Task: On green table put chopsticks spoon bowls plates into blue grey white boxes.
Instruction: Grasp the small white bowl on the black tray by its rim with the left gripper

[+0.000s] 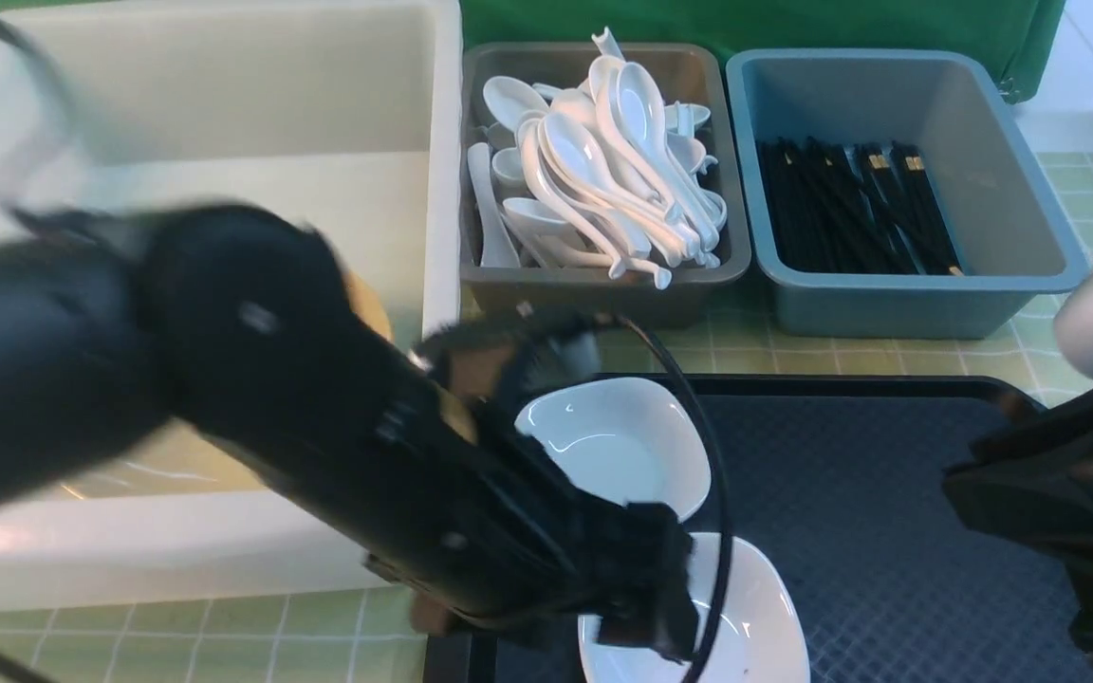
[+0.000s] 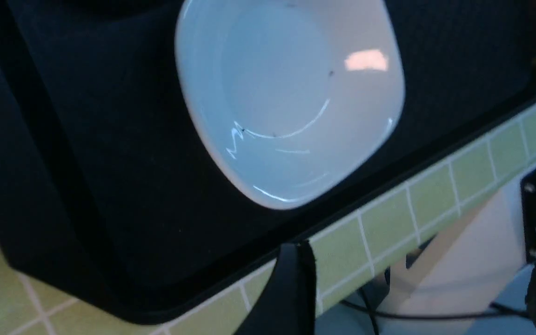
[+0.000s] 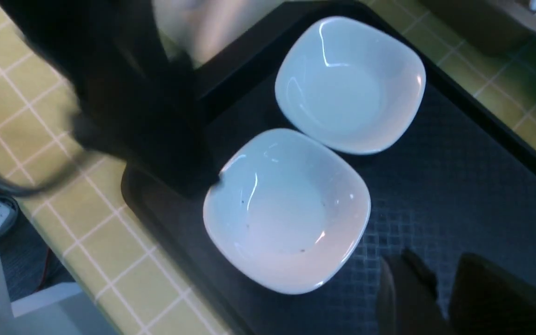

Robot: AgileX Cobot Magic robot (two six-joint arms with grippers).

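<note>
Two glossy white rounded-square dishes (image 3: 286,209) sat side by side, almost touching, on a black tray (image 3: 435,186) with a fine checked texture. The tray lay on the pale green table (image 3: 86,223), gridded with thin white lines. The left gripper (image 2: 419,270) hung close above the nearer dish (image 1: 765,626), fingers wide apart and empty. The right gripper (image 3: 440,279) showed a narrow gap between its fingers, holding nothing. Behind, a grey box (image 1: 603,289) held white spoons (image 1: 603,161) and a blue box (image 1: 888,308) held black chopsticks (image 1: 850,209), beside a big milky white box (image 1: 224,95).

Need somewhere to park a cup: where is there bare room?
Free: right part of the black tray, between the white plates and its right rim. Crowded: the tray's left side, with both plates and the left gripper; the grey box, heaped with spoons.
</note>
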